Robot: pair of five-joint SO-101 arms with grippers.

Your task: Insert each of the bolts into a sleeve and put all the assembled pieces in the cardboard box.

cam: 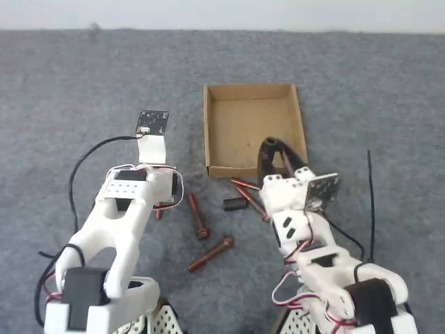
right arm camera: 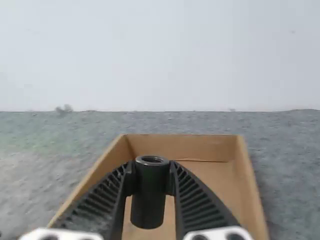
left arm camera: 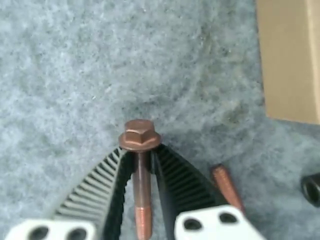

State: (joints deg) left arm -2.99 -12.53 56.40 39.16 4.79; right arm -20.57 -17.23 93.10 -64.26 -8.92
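**First bolt and sleeve in hand, box not yet filled**

The left hand [left arm camera: 141,152] is clamped on the shank of a copper bolt [left arm camera: 140,137], whose hex head pokes out just past the fingertips, low over the grey desk [cam: 83,83]. The right hand [right arm camera: 150,167] grips a black sleeve [right arm camera: 149,195] upright, bore upward, over the near right corner of the cardboard box [cam: 247,129]. The two parts are well apart and not yet joined. The bare floor of the box shows no assembled piece. In front of the box lie four loose bolts [cam: 197,216] and a second sleeve [cam: 235,204]. By this showing the job has barely begun: every insertion and every drop into the box is left to do.
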